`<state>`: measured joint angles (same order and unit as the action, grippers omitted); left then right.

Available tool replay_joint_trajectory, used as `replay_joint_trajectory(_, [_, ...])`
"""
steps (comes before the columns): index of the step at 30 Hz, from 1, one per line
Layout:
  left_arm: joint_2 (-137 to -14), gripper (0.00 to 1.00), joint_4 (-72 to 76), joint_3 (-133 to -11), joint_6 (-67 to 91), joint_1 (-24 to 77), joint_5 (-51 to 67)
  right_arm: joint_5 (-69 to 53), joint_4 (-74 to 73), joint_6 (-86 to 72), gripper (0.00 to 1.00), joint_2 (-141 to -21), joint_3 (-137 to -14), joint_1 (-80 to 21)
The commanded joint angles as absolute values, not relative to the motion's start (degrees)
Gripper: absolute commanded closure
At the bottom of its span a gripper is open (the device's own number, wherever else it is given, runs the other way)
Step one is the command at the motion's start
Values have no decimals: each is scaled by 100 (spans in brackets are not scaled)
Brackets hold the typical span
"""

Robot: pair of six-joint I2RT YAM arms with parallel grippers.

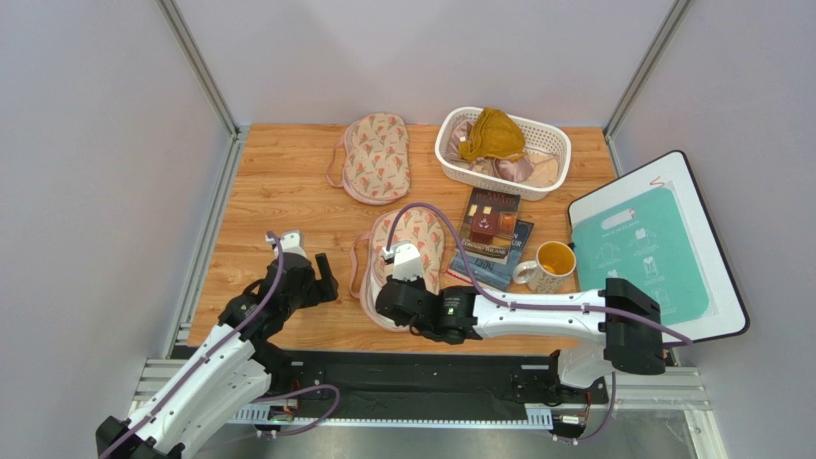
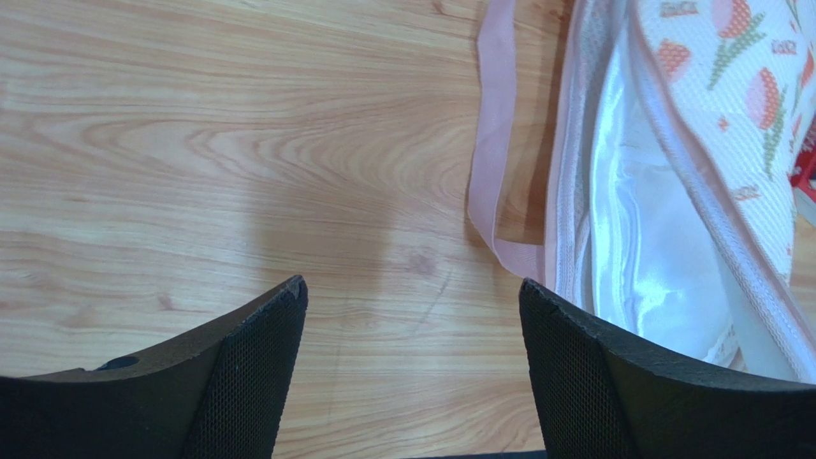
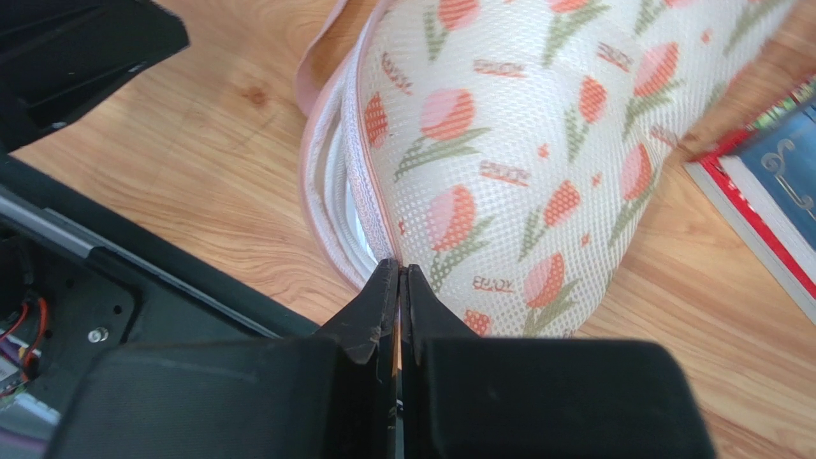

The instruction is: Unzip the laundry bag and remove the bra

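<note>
The laundry bag (image 1: 414, 239) lies on the wooden table in front of the arms, floral mesh with pink trim. Its zip is open along the left side, and shiny white fabric of the bra (image 2: 632, 239) shows in the gap, also in the right wrist view (image 3: 337, 191). My right gripper (image 1: 381, 308) sits at the bag's near end, jaws pressed together on the zip edge (image 3: 397, 273). My left gripper (image 1: 324, 277) is open and empty just left of the bag, over bare wood (image 2: 412, 296). A pink strap loop (image 2: 493, 143) lies beside the bag.
A second, alike floral bag (image 1: 375, 156) lies at the back. A white basket (image 1: 450, 158) holds a mustard garment (image 1: 491, 134) and a pinkish one. Books (image 1: 490, 225), a yellow mug (image 1: 551, 265) and a teal board (image 1: 651, 249) lie to the right.
</note>
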<state>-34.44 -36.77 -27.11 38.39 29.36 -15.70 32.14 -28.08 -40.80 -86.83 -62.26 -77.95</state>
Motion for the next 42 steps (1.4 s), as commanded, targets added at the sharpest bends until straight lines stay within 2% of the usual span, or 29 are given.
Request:
replay_joint_trajectory(1, [-3787,15,-2963,-2839,3586,2927,-871,3884,-2751,-4745,100,-8140,-5863,-7831])
replay_joint_trajectory(13, [-5079,18,-1328,-2558,4051,3585,-237,4289,-2804,-5177,100,-7436,-5317,-7901])
replay_joint_trajectory(23, [-6020,22,-291,-2329,4298,3604,-53,4403,-2786,-5273,100,-7269,-5256,-7989])
replay_joint_trajectory(26, [-6187,27,-167,-2312,4307,3604,-35,4438,-2786,-5317,100,-7207,-5221,-7998])
replay_joint_trajectory(31, [-6284,41,-255,-2285,4315,3604,-176,4500,-2821,-5361,100,-7075,-5168,-8016])
replay_joint_trajectory(42, [-6662,58,175,-2118,4447,3612,-53,4596,-2944,-5467,100,-6821,-5028,-8016])
